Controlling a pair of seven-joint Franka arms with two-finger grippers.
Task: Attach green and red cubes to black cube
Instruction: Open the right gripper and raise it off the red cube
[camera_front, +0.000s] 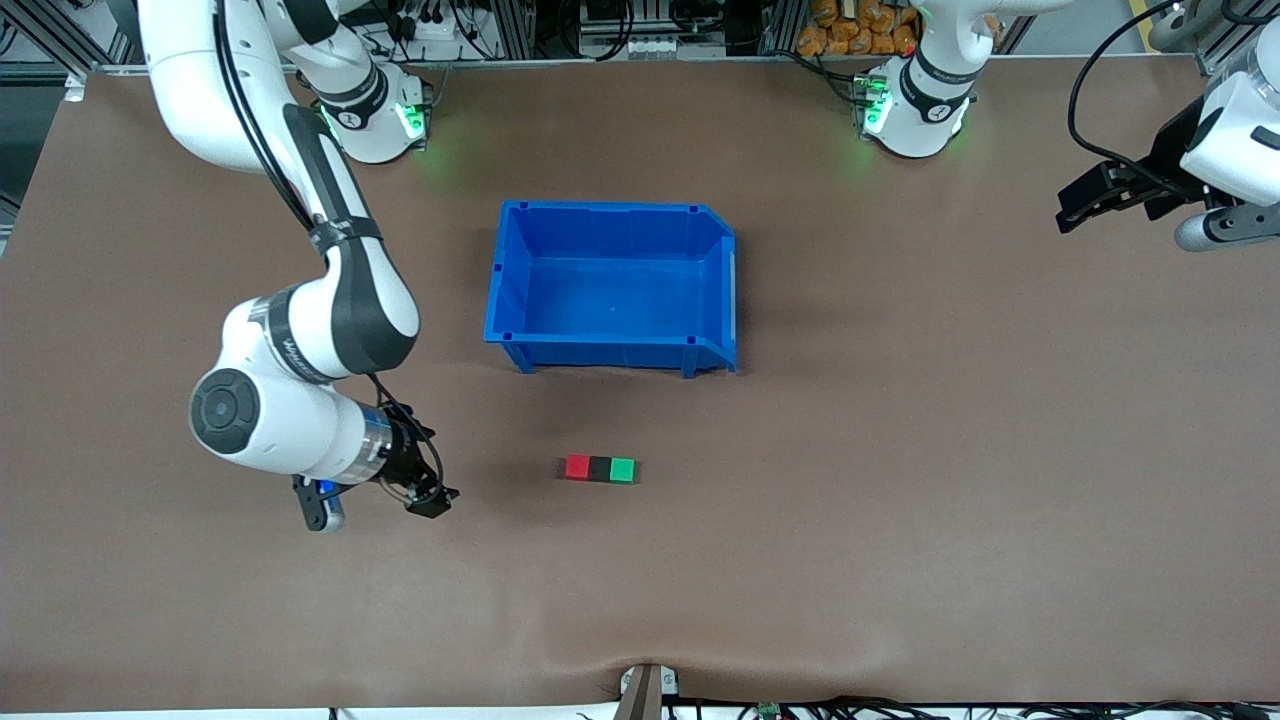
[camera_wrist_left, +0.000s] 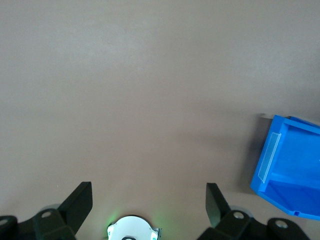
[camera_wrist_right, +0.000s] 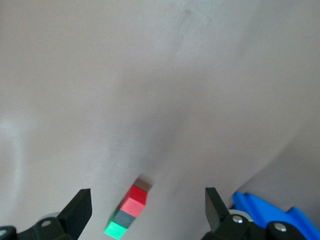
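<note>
The red cube (camera_front: 578, 467), black cube (camera_front: 600, 468) and green cube (camera_front: 622, 469) sit touching in one row on the brown table, the black one in the middle, nearer to the front camera than the blue bin. The right wrist view shows the same row: red cube (camera_wrist_right: 136, 200), black cube (camera_wrist_right: 125, 219), green cube (camera_wrist_right: 115, 230). My right gripper (camera_front: 430, 498) is open and empty, well above the table, apart from the row toward the right arm's end; it also shows in the right wrist view (camera_wrist_right: 146, 197). My left gripper (camera_front: 1078, 210) is open and empty, raised at the left arm's end (camera_wrist_left: 147, 192).
An empty blue bin (camera_front: 510, 290) stands at the table's middle, farther from the front camera than the cubes; its corner shows in the left wrist view (camera_wrist_left: 290, 170) and the right wrist view (camera_wrist_right: 265, 207). The left arm's base (camera_wrist_left: 131, 230) shows under the left gripper.
</note>
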